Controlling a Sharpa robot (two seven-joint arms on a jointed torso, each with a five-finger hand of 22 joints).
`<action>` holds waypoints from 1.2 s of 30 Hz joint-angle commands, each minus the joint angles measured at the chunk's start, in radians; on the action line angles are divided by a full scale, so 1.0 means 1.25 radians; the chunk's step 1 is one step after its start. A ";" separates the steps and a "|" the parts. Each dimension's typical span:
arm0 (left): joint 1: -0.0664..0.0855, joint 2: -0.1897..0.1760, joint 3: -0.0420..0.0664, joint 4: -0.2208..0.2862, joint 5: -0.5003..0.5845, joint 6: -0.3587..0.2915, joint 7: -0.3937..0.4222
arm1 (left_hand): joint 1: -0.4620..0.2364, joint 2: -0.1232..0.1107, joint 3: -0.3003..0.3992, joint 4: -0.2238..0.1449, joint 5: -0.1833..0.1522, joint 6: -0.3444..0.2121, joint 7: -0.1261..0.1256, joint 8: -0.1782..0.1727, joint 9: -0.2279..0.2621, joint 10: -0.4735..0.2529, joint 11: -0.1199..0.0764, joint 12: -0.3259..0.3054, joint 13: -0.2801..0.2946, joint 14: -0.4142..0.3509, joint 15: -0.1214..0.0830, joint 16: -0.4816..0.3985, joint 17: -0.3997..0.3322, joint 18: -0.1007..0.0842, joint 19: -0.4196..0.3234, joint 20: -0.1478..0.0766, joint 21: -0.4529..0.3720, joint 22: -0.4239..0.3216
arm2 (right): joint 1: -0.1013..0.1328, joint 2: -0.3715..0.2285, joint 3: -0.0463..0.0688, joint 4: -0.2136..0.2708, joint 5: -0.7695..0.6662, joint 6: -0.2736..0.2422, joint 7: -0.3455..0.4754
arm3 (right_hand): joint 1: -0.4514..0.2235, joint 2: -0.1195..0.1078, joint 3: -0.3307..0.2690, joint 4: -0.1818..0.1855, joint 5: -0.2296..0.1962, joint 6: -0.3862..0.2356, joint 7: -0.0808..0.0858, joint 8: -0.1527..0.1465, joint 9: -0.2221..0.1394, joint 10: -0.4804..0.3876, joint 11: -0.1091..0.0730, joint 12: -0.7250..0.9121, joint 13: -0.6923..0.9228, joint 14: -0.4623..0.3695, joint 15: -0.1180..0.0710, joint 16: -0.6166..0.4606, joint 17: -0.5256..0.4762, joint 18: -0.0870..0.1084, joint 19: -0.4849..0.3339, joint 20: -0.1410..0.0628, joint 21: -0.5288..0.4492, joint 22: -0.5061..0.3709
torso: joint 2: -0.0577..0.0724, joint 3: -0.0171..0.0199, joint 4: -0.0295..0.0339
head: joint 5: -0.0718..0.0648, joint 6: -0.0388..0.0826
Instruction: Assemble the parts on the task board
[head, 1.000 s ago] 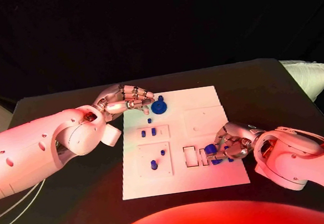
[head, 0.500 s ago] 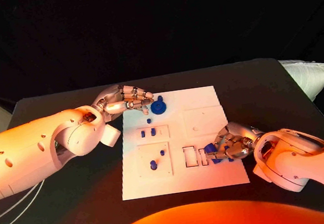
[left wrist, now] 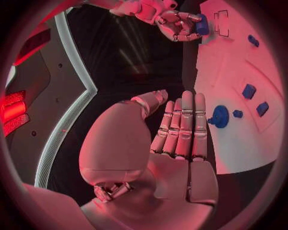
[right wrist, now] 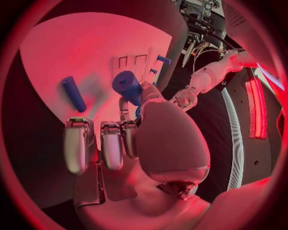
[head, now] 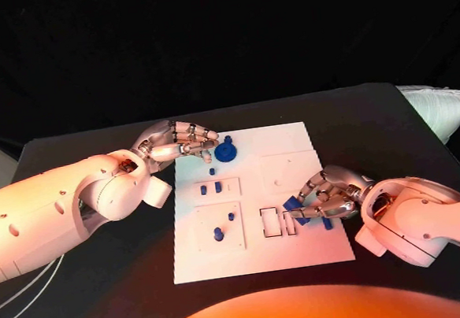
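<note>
White and flat, the task board [head: 291, 137] is seen lying in the middle of the black counter [head: 91, 145]. Several blue parts are spread over it: a round knobbed part [head: 226, 151] near the far left corner, two small upright pieces [head: 211, 187] in a raised panel below it, and two more pieces [head: 225, 223] in a larger panel nearer the robot. Two rectangular slots [head: 275, 221] are outlined beside that panel.

The right hand [head: 324, 194] is held over the board's near right area, just beside the slots, with its fingers curled around a blue cylindrical part [right wrist: 127, 86]; in the right wrist view the part is seen pinched at the fingertips, clear of the board. A long blue rod [right wrist: 73, 93] is seen lying loose on the board beside the hand, and it shows in the head view as a short blue piece [head: 328, 223] next to the fingers.

The left hand [head: 176, 142] is placed at the board's far left edge, near the round knobbed part. Its fingers [left wrist: 181, 127] are stretched out straight and side by side with nothing held; whether they touch the knobbed part is hard to tell, though a small gap seems to be shown in the left wrist view.
</note>
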 commanded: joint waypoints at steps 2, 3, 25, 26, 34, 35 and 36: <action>0.000 0.001 0.000 0.001 0.003 0.010 0.002 | -0.008 0.001 -0.002 0.004 0.003 -0.006 0.021 0.003 -0.001 -0.002 0.001 -0.002 0.001 -0.001 0.005 -0.004 0.000 0.010 0.006 -0.001 -0.004 -0.001 | 0.002 0.012 0.000 -0.003 0.063 0.010 0.013 | 0.013 0.030 0.008 0.001 -0.003 0.019 -0.013 0.007 0.007 0.035 -0.004 0.006 0.145 0.072 -0.009 0.004 0.154 -0.016 0.059 -0.006 0.004 0.185 | 0.001 -0.0007 -0.0001 | 0.002 0.000; 0.000 0.001 0.000 0.001 0.003 0.010 0.002 | -0.008 0.001 -0.002 0.004 0.003 -0.006 0.021 0.003 -0.001 -0.002 0.001 -0.002 0.001 -0.001 0.005 -0.004 0.000 0.010 0.006 -0.001 -0.004 -0.001 | 0.002 0.015 0.000 -0.004 0.063 0.013 0.011 | 0.011 0.030 0.009 0.001 -0.005 0.020 -0.013 0.007 0.006 0.036 -0.004 0.007 0.145 0.072 -0.009 0.004 0.154 -0.017 0.059 -0.006 0.004 0.185 | 0.001 -0.0005 -0.0005 | 0.002 0.000; 0.000 0.001 0.000 0.002 0.003 0.012 -0.001 | -0.010 0.000 -0.003 0.006 0.003 -0.007 0.022 0.003 -0.001 -0.003 0.001 -0.002 0.001 -0.001 0.005 -0.004 0.000 0.009 0.007 -0.001 -0.006 -0.002 | -0.008 0.084 -0.001 -0.029 -0.077 0.020 -0.097 | -0.098 0.016 0.024 0.002 -0.055 0.046 -0.019 0.014 -0.013 0.045 -0.008 0.013 0.157 0.075 -0.013 0.009 0.169 -0.019 0.062 -0.010 0.021 0.188 | 0.000 -0.0002 -0.0009 | 0.002 0.000; 0.000 0.001 0.000 0.002 0.003 0.012 -0.001 | -0.010 0.000 -0.003 0.006 0.003 -0.007 0.022 0.003 -0.001 -0.003 0.001 -0.002 0.001 -0.001 0.005 -0.004 0.000 0.009 0.007 -0.001 -0.006 -0.002 | -0.008 0.085 -0.001 -0.029 -0.082 0.017 -0.100 | -0.101 0.017 0.024 0.002 -0.056 0.046 -0.019 0.014 -0.014 0.047 -0.008 0.014 0.158 0.074 -0.013 0.009 0.169 -0.020 0.062 -0.010 0.022 0.188 | 0.000 -0.0004 -0.0010 | 0.001 0.000; 0.000 0.000 0.000 0.002 0.003 0.012 -0.001 | -0.010 0.000 -0.003 0.006 0.003 -0.007 0.022 0.003 -0.001 -0.003 0.001 -0.002 0.001 -0.001 0.005 -0.004 0.000 0.009 0.007 -0.001 -0.006 -0.002 | -0.008 0.098 -0.001 -0.031 -0.101 0.024 -0.106 | -0.121 0.018 0.027 0.001 -0.071 0.052 -0.021 0.019 -0.017 0.052 -0.010 0.022 0.166 0.075 -0.014 0.010 0.170 -0.020 0.063 -0.011 0.027 0.189 | 0.001 -0.0004 -0.0003 | 0.002 0.000; 0.000 0.000 0.000 0.002 0.003 0.012 -0.002 | -0.010 0.000 -0.003 0.006 0.003 -0.007 0.022 0.003 -0.001 -0.003 0.001 -0.002 0.001 -0.001 0.005 -0.004 0.000 0.009 0.007 -0.001 -0.006 -0.002 | -0.008 0.099 -0.001 -0.031 -0.102 0.027 -0.105 | -0.123 0.017 0.028 0.001 -0.078 0.052 -0.021 0.020 -0.018 0.053 -0.011 0.023 0.167 0.075 -0.014 0.010 0.170 -0.020 0.063 -0.011 0.027 0.190 | 0.000 -0.0003 -0.0001 | 0.002 0.000; 0.000 0.000 0.000 0.002 0.003 0.013 -0.002 | -0.010 0.001 -0.003 0.007 0.003 -0.007 0.022 0.003 -0.002 -0.003 0.001 -0.002 0.001 -0.001 0.005 -0.004 0.001 0.009 0.007 -0.001 -0.007 -0.003 | -0.008 0.101 -0.001 -0.031 -0.102 0.032 -0.105 | -0.125 0.016 0.029 0.001 -0.086 0.053 -0.022 0.020 -0.019 0.053 -0.011 0.022 0.167 0.075 -0.015 0.010 0.170 -0.020 0.063 -0.011 0.028 0.190 | 0.000 -0.0003 0.0000 | 0.002 0.000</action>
